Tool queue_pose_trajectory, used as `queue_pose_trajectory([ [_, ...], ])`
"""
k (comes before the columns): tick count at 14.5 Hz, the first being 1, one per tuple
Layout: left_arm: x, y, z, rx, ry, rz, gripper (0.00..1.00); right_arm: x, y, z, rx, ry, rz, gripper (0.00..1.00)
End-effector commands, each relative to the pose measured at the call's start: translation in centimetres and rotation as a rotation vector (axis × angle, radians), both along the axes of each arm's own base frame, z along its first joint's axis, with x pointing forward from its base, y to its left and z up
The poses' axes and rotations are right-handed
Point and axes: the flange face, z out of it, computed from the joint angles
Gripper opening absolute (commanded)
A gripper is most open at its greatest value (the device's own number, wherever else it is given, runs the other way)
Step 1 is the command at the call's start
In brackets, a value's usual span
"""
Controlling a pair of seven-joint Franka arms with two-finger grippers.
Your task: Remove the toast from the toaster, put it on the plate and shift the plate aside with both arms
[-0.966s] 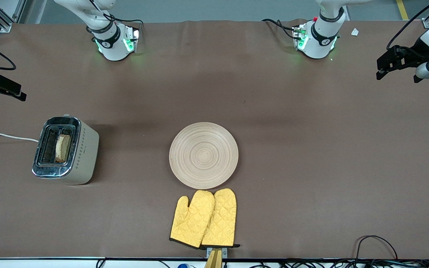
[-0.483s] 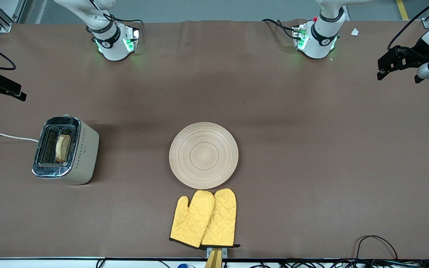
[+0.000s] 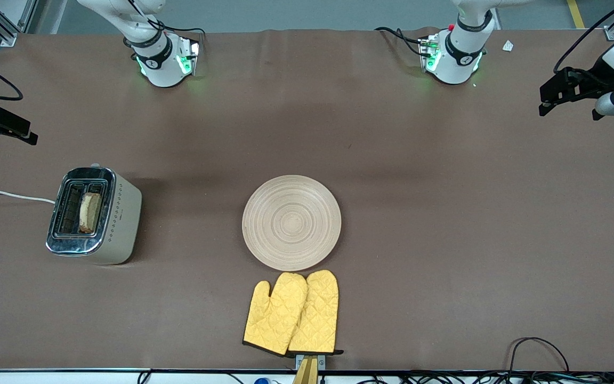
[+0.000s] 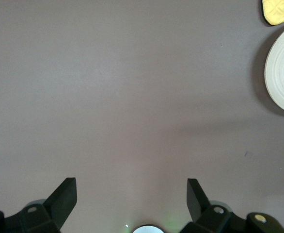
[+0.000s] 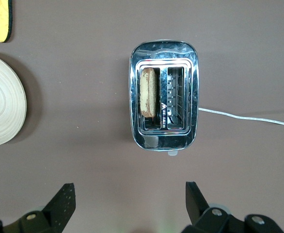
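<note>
A round wooden plate [image 3: 291,222] sits at the middle of a brown-covered table [image 3: 445,213], bare of food, while the toast [image 3: 90,212] stands upright in one slot of a chrome-topped toaster [image 3: 94,215] toward the right arm's end of the table. The slice fills the slot on the side toward the plate; the other slot [image 5: 177,99] is empty, and a white cord [image 3: 8,196] trails from the toaster off the table's edge. A pair of yellow quilted oven mitts [image 3: 292,313] lies flat, overlapping, just nearer the front camera than the plate and almost touching its rim. The right gripper [image 5: 127,206] hangs in the air at its own end of the table, jaws spread wide and holding nothing, its wrist camera looking straight down on the toaster. The left gripper [image 4: 131,199] hovers over bare cloth at the left arm's end of the table, well apart from the plate, its fingers likewise wide apart and empty. Both arms' bases [image 3: 453,56] stand along the table's edge farthest from the front camera, green lights glowing.
</note>
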Motion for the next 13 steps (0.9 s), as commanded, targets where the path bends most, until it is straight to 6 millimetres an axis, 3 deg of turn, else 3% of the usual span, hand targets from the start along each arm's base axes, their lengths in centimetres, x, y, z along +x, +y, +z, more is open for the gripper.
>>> queue_pose_trajectory([
  [1,0.01,-0.53,0.41,-0.001,0.007,-0.011,1.0,-0.21,0.01,0.1,0.018,-0.012,-0.007,1.0],
  [13,0.0,0.05,0.53,0.0,0.007,-0.001,1.0,-0.1,-0.17,-0.2,0.018,-0.012,-0.01,1.0],
])
